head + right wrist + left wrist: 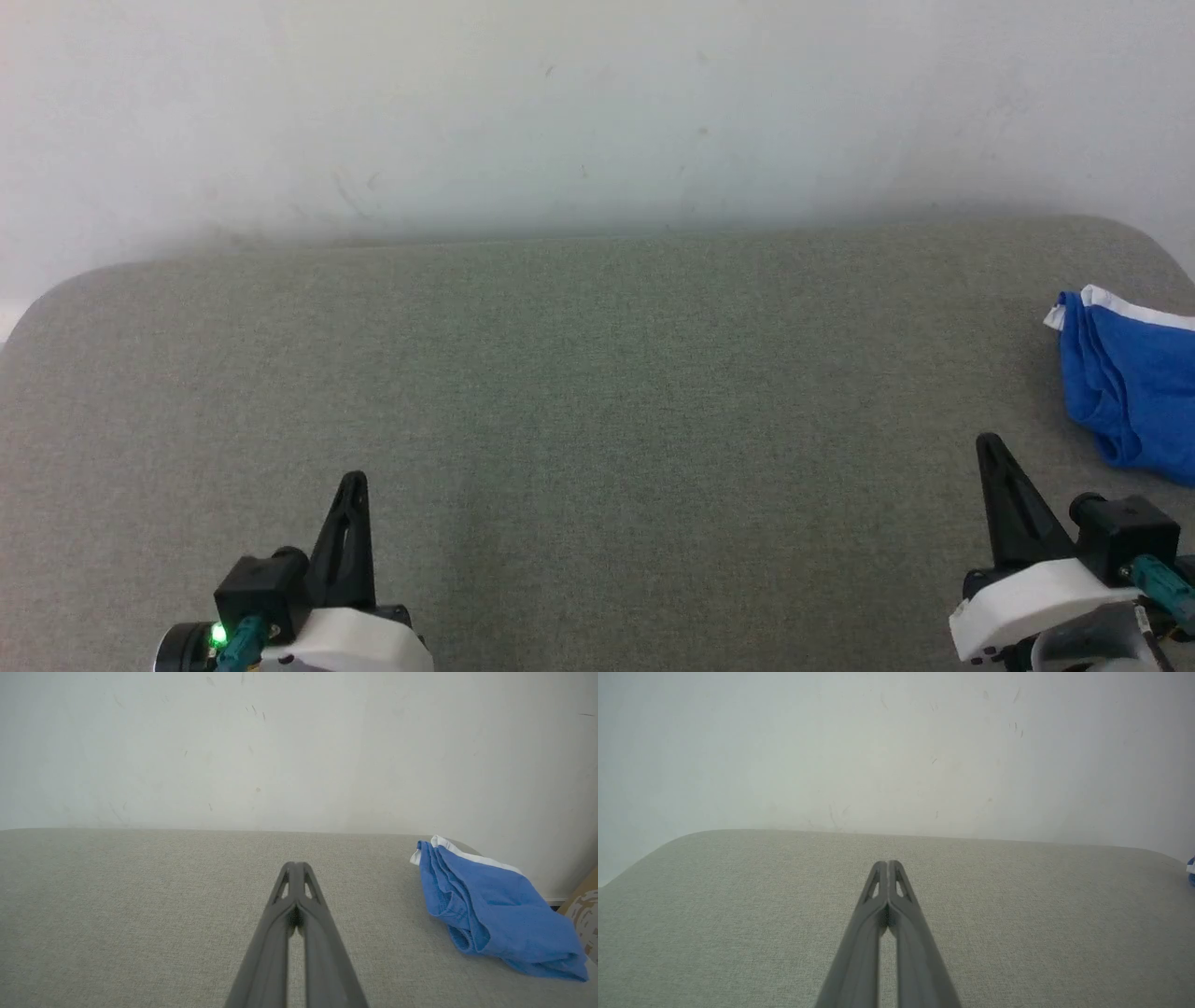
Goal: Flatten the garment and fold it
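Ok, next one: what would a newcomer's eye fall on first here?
The bright blue garment lies bunched, with a white edge showing, at the right end of the grey fabric surface. Next, the left gripper and right gripper, both shut and empty, low in the head view.

Left end effector (pixel 353 485): long black tapering fingers (pixel 347 551) on a white housing (pixel 350 646), black block (pixel 264 593) beside it with a green light (pixel 218 636) (lit) and teal connector (pixel 245 646). Right end effector (pixel 991 450): same build, white housing, black block, teal connector. Triangular cut-outs near all fingertips (pixel 882 868).
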{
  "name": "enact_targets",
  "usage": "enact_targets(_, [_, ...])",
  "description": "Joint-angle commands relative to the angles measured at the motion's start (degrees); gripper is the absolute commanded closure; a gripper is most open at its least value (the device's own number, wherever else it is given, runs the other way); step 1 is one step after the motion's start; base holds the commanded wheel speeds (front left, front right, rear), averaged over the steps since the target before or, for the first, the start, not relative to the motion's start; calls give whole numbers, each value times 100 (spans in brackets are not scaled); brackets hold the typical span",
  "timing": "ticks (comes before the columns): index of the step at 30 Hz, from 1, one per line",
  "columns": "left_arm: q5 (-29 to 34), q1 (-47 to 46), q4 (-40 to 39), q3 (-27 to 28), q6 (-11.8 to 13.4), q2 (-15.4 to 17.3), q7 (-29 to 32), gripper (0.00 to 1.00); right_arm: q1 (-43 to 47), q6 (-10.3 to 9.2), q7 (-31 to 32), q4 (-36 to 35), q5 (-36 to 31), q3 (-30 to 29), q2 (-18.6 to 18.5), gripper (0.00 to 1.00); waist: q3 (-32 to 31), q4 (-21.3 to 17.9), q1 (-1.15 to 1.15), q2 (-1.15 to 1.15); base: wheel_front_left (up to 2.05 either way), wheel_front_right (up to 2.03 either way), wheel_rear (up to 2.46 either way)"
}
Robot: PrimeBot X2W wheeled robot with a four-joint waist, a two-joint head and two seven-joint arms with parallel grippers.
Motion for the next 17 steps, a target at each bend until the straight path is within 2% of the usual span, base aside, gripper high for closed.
enact_targets(1, [104,-148,20,44,-53,-28,52,100,-66,-3,39,-45,-42,32,9,100,1,-3,0,0,0,0,0])
enact_targets(17, [290,-262,35,112,-137,-68,239,100,-115,-4,196,-140,-114,149,12,100,9,-33,0,0,0,0,0])
